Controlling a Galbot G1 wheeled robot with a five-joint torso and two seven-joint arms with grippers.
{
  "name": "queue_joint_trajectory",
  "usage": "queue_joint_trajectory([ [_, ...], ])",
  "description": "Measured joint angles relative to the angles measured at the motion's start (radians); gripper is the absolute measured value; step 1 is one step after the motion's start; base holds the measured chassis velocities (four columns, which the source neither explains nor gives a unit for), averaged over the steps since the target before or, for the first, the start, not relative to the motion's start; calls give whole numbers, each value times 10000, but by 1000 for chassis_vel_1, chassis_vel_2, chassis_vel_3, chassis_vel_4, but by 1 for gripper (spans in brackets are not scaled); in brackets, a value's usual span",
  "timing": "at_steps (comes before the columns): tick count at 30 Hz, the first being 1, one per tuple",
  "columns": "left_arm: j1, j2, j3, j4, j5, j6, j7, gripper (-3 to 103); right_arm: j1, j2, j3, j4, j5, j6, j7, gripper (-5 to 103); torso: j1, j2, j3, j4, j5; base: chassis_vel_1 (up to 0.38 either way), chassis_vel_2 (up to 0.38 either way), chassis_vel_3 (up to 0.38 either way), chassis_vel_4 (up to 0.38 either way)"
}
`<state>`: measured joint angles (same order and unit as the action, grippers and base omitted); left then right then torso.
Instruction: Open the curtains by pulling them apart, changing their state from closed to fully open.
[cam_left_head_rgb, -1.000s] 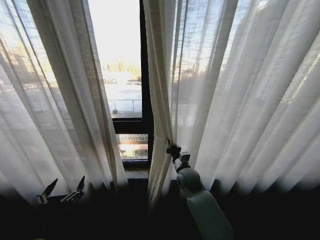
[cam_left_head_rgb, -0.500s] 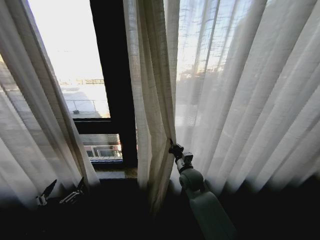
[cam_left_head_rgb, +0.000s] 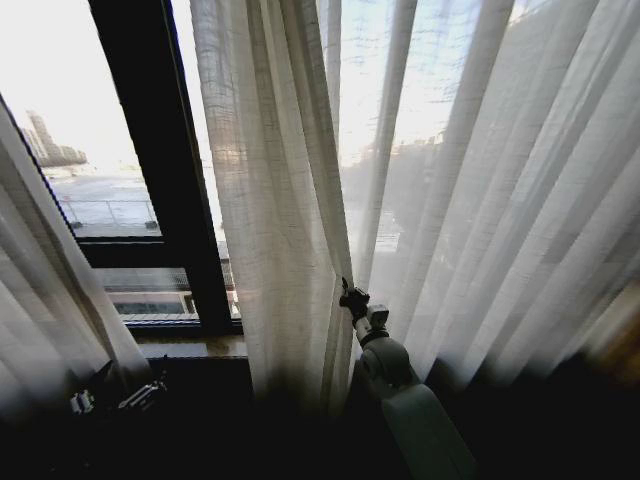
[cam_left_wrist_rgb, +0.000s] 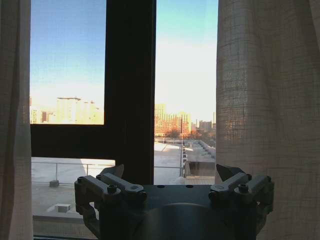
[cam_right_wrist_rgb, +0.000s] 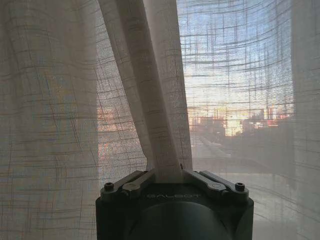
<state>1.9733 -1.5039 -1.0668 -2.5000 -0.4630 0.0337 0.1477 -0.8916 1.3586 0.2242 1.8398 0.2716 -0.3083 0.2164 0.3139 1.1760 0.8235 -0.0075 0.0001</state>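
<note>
The curtains are sheer white pleated panels. The right panel (cam_left_head_rgb: 280, 200) hangs in the middle and right of the head view. The left panel (cam_left_head_rgb: 40, 300) is bunched at the far left. Bare window glass shows between them. My right gripper (cam_left_head_rgb: 350, 296) is shut on a fold at the right panel's inner edge, low down. The right wrist view shows that fold (cam_right_wrist_rgb: 160, 125) rising from between the closed right gripper (cam_right_wrist_rgb: 167, 175). My left gripper (cam_left_head_rgb: 115, 392) hangs low at the left, open and holding nothing. In the left wrist view the left gripper (cam_left_wrist_rgb: 172, 175) faces the window.
A dark vertical window post (cam_left_head_rgb: 160, 150) and a crossbar stand in the gap. Below them runs the sill (cam_left_head_rgb: 190, 345). In the left wrist view the post (cam_left_wrist_rgb: 130, 90) is straight ahead, with curtain fabric (cam_left_wrist_rgb: 260, 100) on both sides. The floor area below is dark.
The whole head view has swung, so the window post sits further left in the picture. The right gripper keeps its hold on the fold, whose edge now hangs right of the post.
</note>
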Motion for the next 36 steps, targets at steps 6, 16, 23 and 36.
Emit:
queue_joint_trajectory([
  [6, -25, 3, 5, 0, 1, 14, 0, 100, -24, -15, 19, 12, -2, 2, -1, 0, 0, 0, 1, 0, 3, -372, -339, 358, 354],
  [16, -63, 1, 25, 0, 2, 55, 0, 100, -90, -38, 48, 17, -25, 12, -10, 0, 0, 0, 1, -2, 2, -356, -360, 351, 345],
  [23, -78, -6, 26, 0, 2, 59, -4, 100, -112, -43, 50, 31, -40, 20, -17, 0, 0, 0, 1, 0, 4, -350, -361, 344, 345],
  [36, -76, 4, 27, 0, 1, 45, -6, 100, -241, -128, 115, 164, -51, 32, -29, 0, 2, 0, 1, -3, 1, -352, -350, 358, 351],
])
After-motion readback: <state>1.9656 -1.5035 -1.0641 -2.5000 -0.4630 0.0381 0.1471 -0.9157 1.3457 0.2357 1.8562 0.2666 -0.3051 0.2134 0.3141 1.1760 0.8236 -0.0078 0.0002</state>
